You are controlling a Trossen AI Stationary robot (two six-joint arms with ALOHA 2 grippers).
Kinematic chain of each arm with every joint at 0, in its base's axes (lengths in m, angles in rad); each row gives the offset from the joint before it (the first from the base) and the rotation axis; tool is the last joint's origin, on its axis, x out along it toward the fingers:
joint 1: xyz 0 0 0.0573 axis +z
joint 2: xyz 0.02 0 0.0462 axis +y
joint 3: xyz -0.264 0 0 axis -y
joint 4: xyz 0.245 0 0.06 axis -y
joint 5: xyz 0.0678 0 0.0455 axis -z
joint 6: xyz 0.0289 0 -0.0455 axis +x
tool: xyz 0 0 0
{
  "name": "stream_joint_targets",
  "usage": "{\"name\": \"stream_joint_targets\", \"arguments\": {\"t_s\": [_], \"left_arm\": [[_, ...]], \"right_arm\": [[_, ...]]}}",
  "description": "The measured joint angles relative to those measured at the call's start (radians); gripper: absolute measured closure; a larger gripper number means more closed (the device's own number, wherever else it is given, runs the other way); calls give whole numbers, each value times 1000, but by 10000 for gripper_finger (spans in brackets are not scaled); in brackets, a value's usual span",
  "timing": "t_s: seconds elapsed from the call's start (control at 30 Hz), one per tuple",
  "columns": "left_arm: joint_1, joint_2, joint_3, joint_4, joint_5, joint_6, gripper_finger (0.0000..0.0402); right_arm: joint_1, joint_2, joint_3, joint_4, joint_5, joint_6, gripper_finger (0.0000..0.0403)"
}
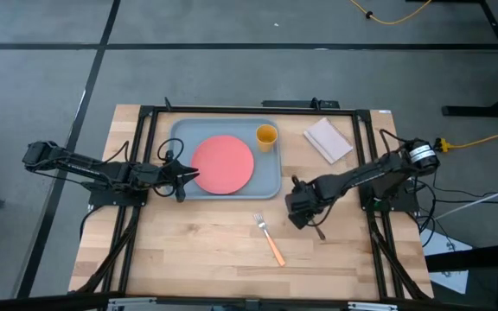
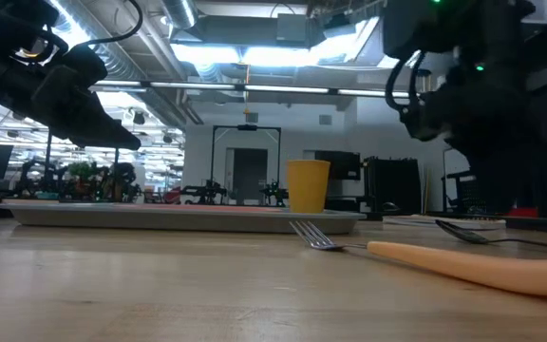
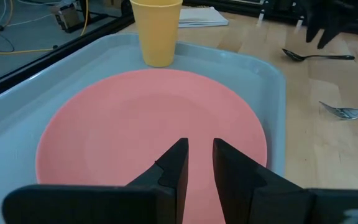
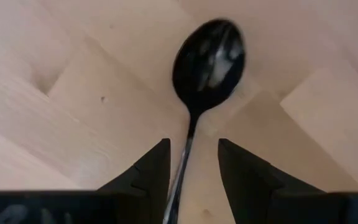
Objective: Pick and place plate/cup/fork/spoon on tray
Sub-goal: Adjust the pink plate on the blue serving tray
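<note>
a white folded napkin (image 1: pixel 328 139) lies on the wooden table (image 1: pixel 206 250).

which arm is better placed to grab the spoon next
The right. Its gripper hovers open directly over the spoon, fingers straddling the handle. The left gripper is across the table over the plate in the tray.

Even, bright overhead light covers the bench (image 1: pixel 214 250), with only soft, faint shadows. In the low view, ceiling strip lights glare white and the near fork (image 2: pixel 425 256) blurs. The spoon (image 4: pixel 207 59) looks softly smeared in the right wrist view.
</note>
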Motion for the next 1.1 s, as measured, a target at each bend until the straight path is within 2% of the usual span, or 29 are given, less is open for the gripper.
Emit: {"name": "stream_joint_targets", "arguments": {"t_s": [0.13,0.33,0.47,0.57,0.63,0.7,0.77,0.93,1.0,1.1], "left_arm": [[0,0,0,0,0,0,335],[0,0,0,0,0,0,335],[0,0,0,0,0,0,335],[0,0,0,0,0,0,335],[0,0,0,0,0,0,335],[0,0,0,0,0,0,335],[0,0,0,0,0,0,335],[0,0,0,0,0,0,335],[0,0,0,0,0,0,335],[0,0,0,0,0,0,335]], "right_arm": [[25,0,-50,75,6,5,264],[47,1,-93,98,28,53,264],[55,-13,-46,98,143,25,264],[57,-31,19,117,309,-45,264],[38,-28,53,166,401,-129,264],[-8,-12,69,264,436,-213,264],[-77,21,69,371,409,-279,264],[-223,123,70,647,237,-439,264],[-247,169,99,665,204,-482,264],[-260,234,201,597,229,-580,264]]}}
